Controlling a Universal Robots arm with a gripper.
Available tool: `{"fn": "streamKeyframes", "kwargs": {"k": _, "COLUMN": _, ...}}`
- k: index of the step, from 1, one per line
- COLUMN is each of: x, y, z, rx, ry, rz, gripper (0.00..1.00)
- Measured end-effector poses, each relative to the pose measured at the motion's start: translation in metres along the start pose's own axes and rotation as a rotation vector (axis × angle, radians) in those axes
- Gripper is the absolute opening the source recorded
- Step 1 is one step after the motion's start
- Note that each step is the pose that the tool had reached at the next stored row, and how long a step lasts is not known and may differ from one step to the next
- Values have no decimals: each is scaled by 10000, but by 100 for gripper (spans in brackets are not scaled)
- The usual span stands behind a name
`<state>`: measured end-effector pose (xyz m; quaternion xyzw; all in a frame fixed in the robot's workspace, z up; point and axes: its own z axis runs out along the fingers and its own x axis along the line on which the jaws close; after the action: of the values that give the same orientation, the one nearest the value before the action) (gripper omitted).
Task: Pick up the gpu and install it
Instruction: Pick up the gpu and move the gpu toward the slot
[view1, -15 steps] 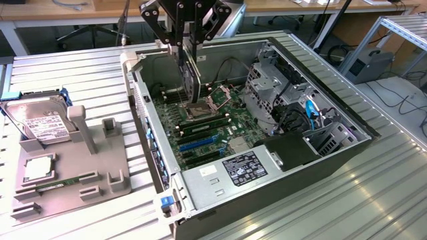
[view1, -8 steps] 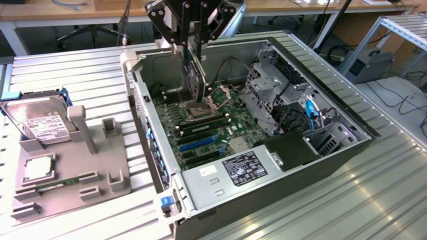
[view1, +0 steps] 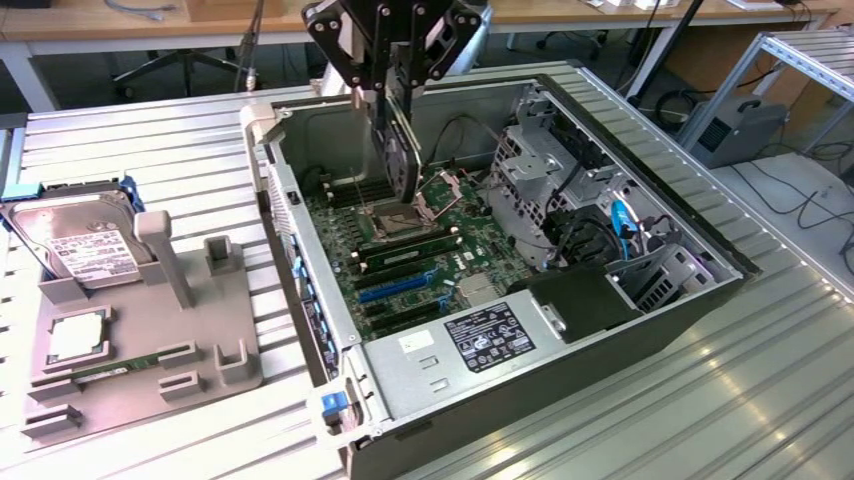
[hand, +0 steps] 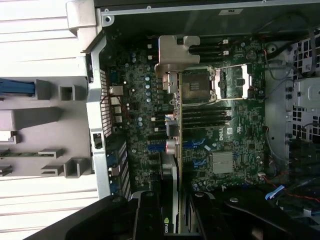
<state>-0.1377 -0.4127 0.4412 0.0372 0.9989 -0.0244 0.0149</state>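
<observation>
My gripper (view1: 395, 88) hangs over the open computer case (view1: 641, 330) and is shut on the gpu (view1: 402, 150). The gpu is a thin dark card held on edge, pointing down toward the motherboard (view1: 461, 262) and hanging above it. In the wrist view I look down the gpu (hand: 178, 125) edge-on, with its silver end bracket (hand: 172, 52) at the far end over the board. The black fingers (hand: 148, 217) of my gripper (hand: 174, 215) clamp the card from both sides. The blue expansion slots (hand: 195, 145) lie on the board under the card.
A grey holder tray (view1: 147, 330) sits beside the case on the exterior view's left, carrying a silver hard drive (view1: 80, 248), a processor (view1: 76, 335) and a green memory stick (view1: 120, 366). Drive cages and cables (view1: 561, 190) fill the case's far side. The table (view1: 747, 400) is ribbed metal.
</observation>
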Motion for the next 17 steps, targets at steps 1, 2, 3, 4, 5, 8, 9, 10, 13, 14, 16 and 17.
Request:
{"fn": "streamKeyframes", "kwargs": {"k": 1, "x": -17, "y": 1, "z": 1, "rx": 6, "ry": 0, "rz": 0, "gripper": 27}}
{"fn": "streamKeyframes", "kwargs": {"k": 2, "x": -26, "y": 2, "z": 1, "rx": 9, "ry": -1, "rz": 0, "gripper": 27}}
{"fn": "streamKeyframes", "kwargs": {"k": 3, "x": -34, "y": 3, "z": 2, "rx": 11, "ry": -1, "rz": 0, "gripper": 27}}
{"fn": "streamKeyframes", "kwargs": {"k": 4, "x": -43, "y": 3, "z": 3, "rx": 13, "ry": -1, "rz": 0, "gripper": 27}}
{"fn": "streamKeyframes", "kwargs": {"k": 5, "x": -53, "y": 4, "z": 3, "rx": 17, "ry": -2, "rz": 0, "gripper": 27}}
{"fn": "streamKeyframes", "kwargs": {"k": 8, "x": -90, "y": 7, "z": 5, "rx": 28, "ry": -2, "rz": 0, "gripper": 27}}
{"fn": "streamKeyframes", "kwargs": {"k": 9, "x": -102, "y": 8, "z": 6, "rx": 31, "ry": -3, "rz": -1, "gripper": 27}}
{"fn": "streamKeyframes", "kwargs": {"k": 10, "x": -115, "y": 9, "z": 7, "rx": 34, "ry": -3, "rz": -1, "gripper": 27}}
{"fn": "streamKeyframes", "kwargs": {"k": 13, "x": -144, "y": 12, "z": 16, "rx": 51, "ry": -5, "rz": -2, "gripper": 27}}
{"fn": "streamKeyframes", "kwargs": {"k": 14, "x": -164, "y": 13, "z": 23, "rx": 68, "ry": -5, "rz": -2, "gripper": 27}}
{"fn": "streamKeyframes", "kwargs": {"k": 16, "x": -180, "y": 15, "z": 30, "rx": 80, "ry": -6, "rz": -2, "gripper": 27}}
{"fn": "streamKeyframes", "kwargs": {"k": 17, "x": -189, "y": 16, "z": 34, "rx": 87, "ry": -7, "rz": -2, "gripper": 27}}
